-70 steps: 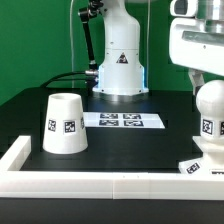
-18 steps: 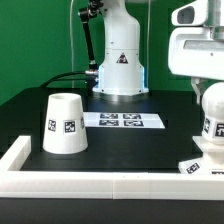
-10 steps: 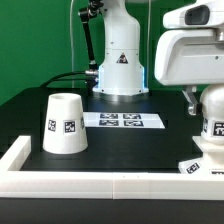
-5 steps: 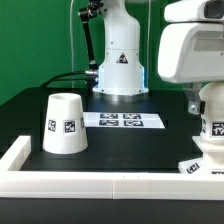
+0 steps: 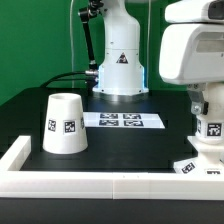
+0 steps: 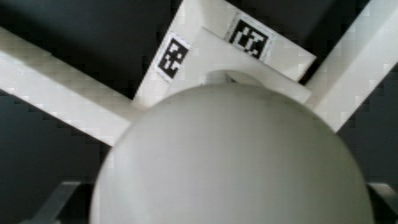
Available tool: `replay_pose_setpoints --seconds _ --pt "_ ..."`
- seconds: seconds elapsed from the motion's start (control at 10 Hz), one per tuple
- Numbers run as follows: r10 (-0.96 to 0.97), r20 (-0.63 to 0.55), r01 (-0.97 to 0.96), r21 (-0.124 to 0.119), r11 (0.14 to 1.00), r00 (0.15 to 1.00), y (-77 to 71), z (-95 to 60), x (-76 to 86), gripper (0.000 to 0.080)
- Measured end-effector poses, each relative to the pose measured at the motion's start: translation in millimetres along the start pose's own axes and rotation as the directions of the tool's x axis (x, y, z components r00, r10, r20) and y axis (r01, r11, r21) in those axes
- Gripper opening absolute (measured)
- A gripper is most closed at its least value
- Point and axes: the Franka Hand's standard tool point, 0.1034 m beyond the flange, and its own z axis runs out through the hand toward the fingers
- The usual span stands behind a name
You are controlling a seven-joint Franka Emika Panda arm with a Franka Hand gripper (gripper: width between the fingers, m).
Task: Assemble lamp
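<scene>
My gripper (image 5: 208, 108) is at the exterior view's right, shut on the round white bulb (image 5: 211, 128), which hangs upright with a tag facing the camera. The bulb's lower end is just above or touching the low sloped base (image 5: 191, 166); I cannot tell which. In the wrist view the bulb (image 6: 222, 140) fills most of the frame between my dark fingers (image 6: 63, 200). The base's tagged face (image 6: 249, 40) shows beyond it. The tapered shade (image 5: 64, 124) stands mouth down at the exterior view's left, far from my gripper.
The marker board (image 5: 121, 120) lies flat mid-table. The tall white robot pedestal (image 5: 120, 60) stands behind it. A white rail (image 5: 100, 183) runs along the front edge and up the left side (image 5: 14, 152). The base lies against the front rail.
My gripper has made about a quarter turn and closed on the bulb. The shade has not moved; the base has shifted slightly toward the exterior view's left.
</scene>
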Motion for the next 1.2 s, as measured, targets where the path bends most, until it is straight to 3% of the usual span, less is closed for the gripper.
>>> replay_pose_setpoints --seconds 0.2,0.4,0.6,1.0,1.2 --pt "0.138 -0.005 -0.138 0.002 0.99 0.99 0.7 0.2 0.5 0.0576" --pt "0.396 -0.042 -0.396 0.001 0.918 0.917 3.0 0.3 4.7 0.0577" --pt "0.537 -0.074 -0.538 0.007 0.843 0.841 0.9 -0.1 8.4 0.0577" --pt "0.763 -0.068 -0.764 0.02 0.645 0.643 4.4 0.1 6.0 0.0578" --pt "0.873 -0.057 -0.873 0.027 0.486 0.484 5.6 0.6 3.9 0.0578"
